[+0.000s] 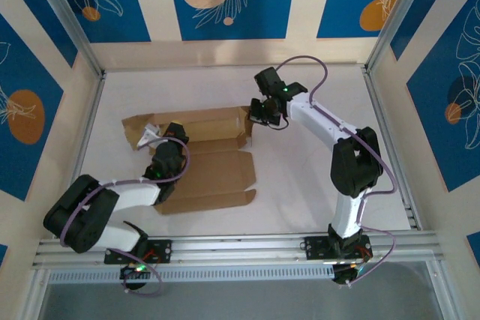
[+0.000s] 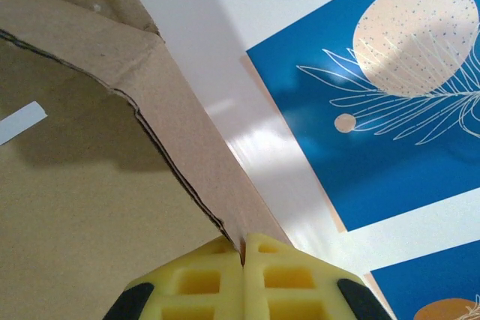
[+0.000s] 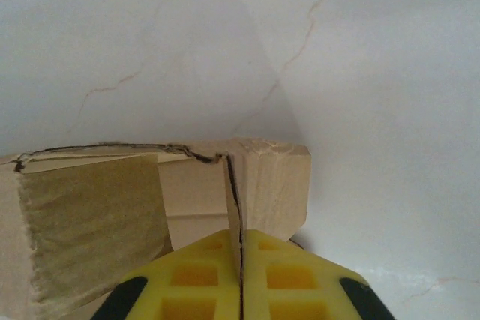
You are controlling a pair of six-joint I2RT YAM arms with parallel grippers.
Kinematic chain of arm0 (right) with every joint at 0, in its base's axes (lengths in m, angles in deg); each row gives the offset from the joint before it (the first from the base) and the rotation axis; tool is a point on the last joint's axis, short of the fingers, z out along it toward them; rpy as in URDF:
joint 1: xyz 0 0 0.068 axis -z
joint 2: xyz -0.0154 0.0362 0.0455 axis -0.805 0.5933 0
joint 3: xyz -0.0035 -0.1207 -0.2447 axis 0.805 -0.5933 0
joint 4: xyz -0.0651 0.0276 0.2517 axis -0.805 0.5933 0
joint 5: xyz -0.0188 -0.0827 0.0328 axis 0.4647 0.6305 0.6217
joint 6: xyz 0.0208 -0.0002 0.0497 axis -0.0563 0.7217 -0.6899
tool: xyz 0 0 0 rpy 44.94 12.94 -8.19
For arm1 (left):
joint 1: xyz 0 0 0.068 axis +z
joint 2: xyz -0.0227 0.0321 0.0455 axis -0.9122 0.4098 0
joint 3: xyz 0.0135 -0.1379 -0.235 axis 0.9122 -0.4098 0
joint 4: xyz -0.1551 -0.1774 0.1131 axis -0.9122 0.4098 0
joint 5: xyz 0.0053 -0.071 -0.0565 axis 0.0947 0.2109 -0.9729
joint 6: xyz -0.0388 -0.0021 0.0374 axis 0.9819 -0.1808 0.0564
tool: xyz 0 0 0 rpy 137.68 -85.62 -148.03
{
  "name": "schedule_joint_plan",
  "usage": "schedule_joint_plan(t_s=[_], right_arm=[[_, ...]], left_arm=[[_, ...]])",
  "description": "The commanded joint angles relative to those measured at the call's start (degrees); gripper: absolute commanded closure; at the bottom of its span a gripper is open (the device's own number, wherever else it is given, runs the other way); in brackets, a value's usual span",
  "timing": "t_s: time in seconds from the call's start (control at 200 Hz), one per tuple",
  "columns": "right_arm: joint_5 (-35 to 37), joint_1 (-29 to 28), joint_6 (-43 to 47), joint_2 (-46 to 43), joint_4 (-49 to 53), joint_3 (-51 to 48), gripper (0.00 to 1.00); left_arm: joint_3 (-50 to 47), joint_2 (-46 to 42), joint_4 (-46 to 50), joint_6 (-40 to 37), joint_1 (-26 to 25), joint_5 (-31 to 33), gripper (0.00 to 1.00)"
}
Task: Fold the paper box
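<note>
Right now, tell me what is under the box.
The box rests on the white table, bare surface showing around its edges. The patch directly beneath is covered by the cardboard, so anything there cannot be seen; the left arm also hides part of the box.

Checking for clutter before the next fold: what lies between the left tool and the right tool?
The paper box itself: its raised rear wall spans from left tool to right tool; top view shows nothing else there.

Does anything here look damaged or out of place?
Only small things: the paper box has ragged, frayed cut edges, seen in both wrist views, and a white strip lies on one panel. Nothing is spilled.
</note>
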Motion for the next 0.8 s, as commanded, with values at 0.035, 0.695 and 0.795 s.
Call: schedule_joint_plan(t_s=[0.035, 0.695, 0.795], right_arm=[[4.3, -2.6, 3.0, -5.3, -1.9, -3.8, 0.81], [1.8, -5.1, 33.3, -15.1, -10.6, -16.6, 0.68], [9.3, -5.2, 37.5, -21.3, -17.0, -21.2, 0.56]], left_arm=[[-1.7, -1.1, -2.3, -3.6, -0.6, 2.2, 1.00], [-5.4, -3.5, -2.6, -5.1, -1.4, 1.3, 1.00], [-5.7, -4.7, -0.7, -5.0, -1.4, 1.5, 1.00]])
